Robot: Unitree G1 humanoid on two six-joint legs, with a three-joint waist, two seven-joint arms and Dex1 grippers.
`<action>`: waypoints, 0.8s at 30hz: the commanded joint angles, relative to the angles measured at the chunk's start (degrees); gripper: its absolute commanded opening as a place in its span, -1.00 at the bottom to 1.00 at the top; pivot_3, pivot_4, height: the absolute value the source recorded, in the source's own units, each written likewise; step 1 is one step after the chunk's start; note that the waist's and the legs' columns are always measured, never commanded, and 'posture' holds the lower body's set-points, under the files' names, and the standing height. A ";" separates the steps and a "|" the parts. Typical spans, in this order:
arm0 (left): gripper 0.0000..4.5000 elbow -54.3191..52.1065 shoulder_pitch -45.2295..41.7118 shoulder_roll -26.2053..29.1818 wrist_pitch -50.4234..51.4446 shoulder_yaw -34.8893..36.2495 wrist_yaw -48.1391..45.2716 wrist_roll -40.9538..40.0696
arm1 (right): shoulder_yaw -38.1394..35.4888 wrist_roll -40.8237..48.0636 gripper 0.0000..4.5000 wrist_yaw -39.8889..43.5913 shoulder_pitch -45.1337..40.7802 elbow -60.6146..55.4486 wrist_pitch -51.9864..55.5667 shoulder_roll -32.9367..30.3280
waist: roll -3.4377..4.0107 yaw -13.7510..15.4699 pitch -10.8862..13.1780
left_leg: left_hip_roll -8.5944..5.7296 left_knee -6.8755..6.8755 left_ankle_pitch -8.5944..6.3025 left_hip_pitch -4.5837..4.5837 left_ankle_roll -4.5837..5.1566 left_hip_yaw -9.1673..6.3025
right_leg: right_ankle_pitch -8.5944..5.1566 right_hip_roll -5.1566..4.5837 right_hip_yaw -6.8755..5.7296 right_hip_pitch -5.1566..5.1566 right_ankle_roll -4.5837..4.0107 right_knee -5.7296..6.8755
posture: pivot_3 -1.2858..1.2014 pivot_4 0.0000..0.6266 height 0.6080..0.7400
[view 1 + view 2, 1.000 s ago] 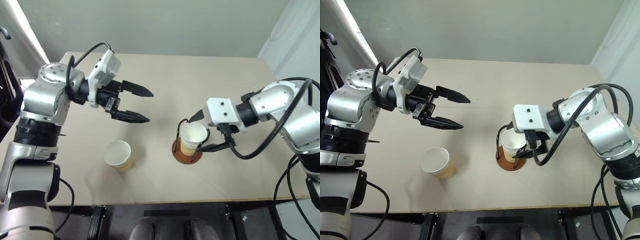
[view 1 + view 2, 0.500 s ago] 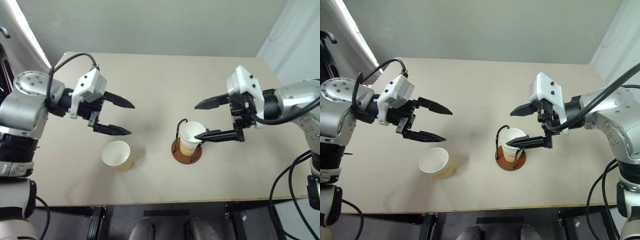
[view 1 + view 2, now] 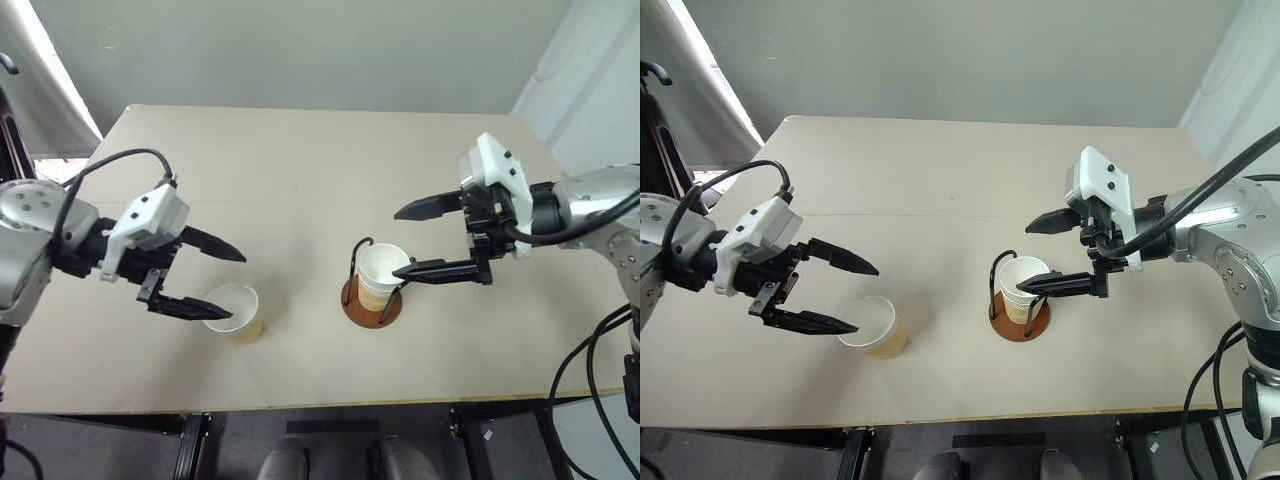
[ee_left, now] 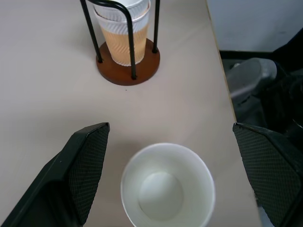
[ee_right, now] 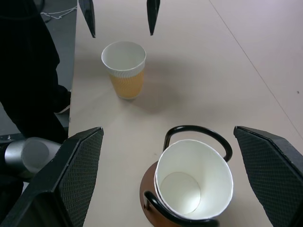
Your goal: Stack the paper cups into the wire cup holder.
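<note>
One loose paper cup (image 3: 237, 312) stands upright on the table (image 3: 300, 170) near the front edge. My left gripper (image 3: 238, 287) is open just left of it and a little above. The cup (image 4: 165, 187) sits between its spread fingers (image 4: 87, 161) in the left wrist view. The wire cup holder (image 3: 352, 298) stands at the table's middle with nested paper cups (image 3: 383, 268) inside its black loops. My right gripper (image 3: 396, 243) hangs open to the right of the holder and above it, its near finger crossing over the cups' rim, nothing held.
The right wrist view looks down into the top nested cup (image 5: 194, 184), with the loose cup (image 5: 124, 66) and the left gripper's fingertips (image 5: 152, 16) beyond. The table's front edge (image 3: 320, 405) runs close to the loose cup. A wall rises behind the table.
My left gripper came down and back toward the near left, ending beside the loose cup. My right gripper drew back up from the cups in the holder, then stayed still.
</note>
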 commanded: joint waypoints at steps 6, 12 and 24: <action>1.00 -3.56 5.04 4.72 -6.53 0.19 -1.79 0.05 | -0.85 0.99 0.99 0.08 -0.60 -0.26 -1.31 -1.47 | 0.00 -0.06 0.00 | 0.01 -0.03 0.00 0.02 0.00 -0.02 | -0.05 0.00 -0.03 0.00 -0.09 0.07 | 0.03 -0.52 1.00; 1.00 -6.31 8.84 4.93 -7.72 0.34 -1.79 -0.43 | -0.69 1.11 0.99 0.29 -0.79 -0.08 -1.54 -1.50 | 0.00 -0.10 0.00 | 0.01 -0.08 0.00 0.04 0.00 0.01 | -0.08 0.00 -0.03 -0.02 -0.14 0.10 | 0.03 -0.52 1.00; 1.00 -6.13 5.84 1.14 -7.00 -2.70 -1.79 2.12 | -5.24 1.08 0.99 2.13 3.90 5.68 -7.33 -2.64 | 0.00 -0.05 0.00 | 0.01 -0.08 -0.02 0.07 -0.01 0.02 | -0.08 -0.03 -0.04 -0.01 -0.19 0.15 | 0.03 -0.52 1.00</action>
